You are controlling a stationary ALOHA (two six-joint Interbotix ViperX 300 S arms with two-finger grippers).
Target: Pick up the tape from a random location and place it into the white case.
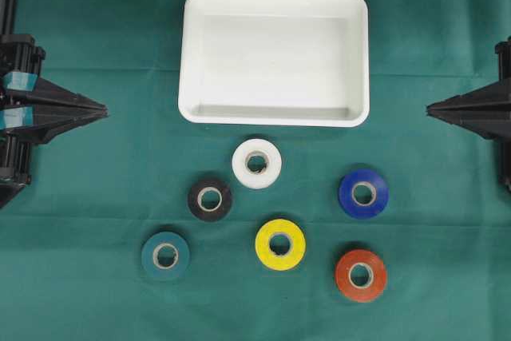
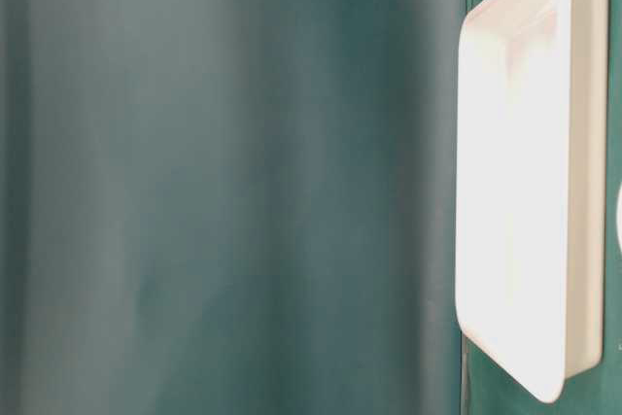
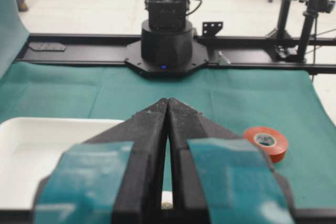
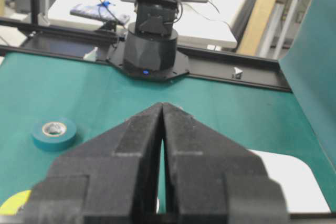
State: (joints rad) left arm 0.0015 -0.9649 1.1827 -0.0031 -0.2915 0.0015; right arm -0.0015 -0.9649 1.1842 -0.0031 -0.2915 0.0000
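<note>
The white case [image 1: 274, 57] sits empty at the far middle of the green desk [image 1: 96, 277]. Left end effector [image 1: 104, 109] and right end effector [image 1: 429, 106] rest level at opposite edges, fingers pressed together. Only overhead shows all six tape rolls [image 1: 256, 163] lying just before the case.

Light falls even and bright from above me; shadows stay faint; the white case [image 2: 515, 182] glares, overexposed, in the table-level view, its green surroundings blurred; my wrist views are soft up close.
</note>
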